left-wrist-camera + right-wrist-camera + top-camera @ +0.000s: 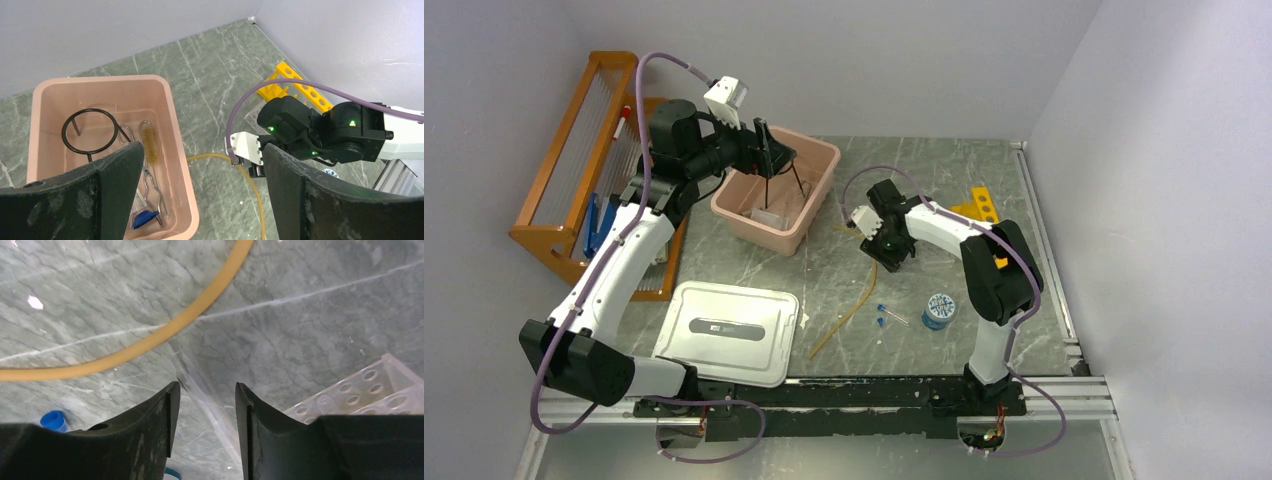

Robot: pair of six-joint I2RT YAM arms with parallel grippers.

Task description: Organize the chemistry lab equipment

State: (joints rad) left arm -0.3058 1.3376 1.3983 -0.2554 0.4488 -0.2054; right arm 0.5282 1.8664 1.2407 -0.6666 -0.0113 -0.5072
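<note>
My left gripper (pixel 769 150) (pixel 200 155) hangs open and empty above the pink tub (pixel 759 232) (pixel 175 130). In the tub lie the black tripod ring (pixel 90 109), a brush (pixel 147 142), a bent wire piece (pixel 150 187) and a blue piece (pixel 145 218). The tan rubber tube (pixel 849 310) (pixel 165 332) curves across the table. My right gripper (pixel 889 252) (pixel 206 390) is low over the table, its fingers apart on either side of a clear, thin tube (pixel 212 405). Tiny blue-capped vials (pixel 881 315) lie near the tube. The yellow tube rack (pixel 979 205) (pixel 295 85) is at the back right.
The white lid (pixel 724 330) lies front left. The orange wooden rack (pixel 574 170) stands along the left wall. A blue-and-white round item (pixel 939 310) sits right of the vials. A clear holed rack (pixel 370 390) is beside my right fingers. Walls close in at the back, left and right.
</note>
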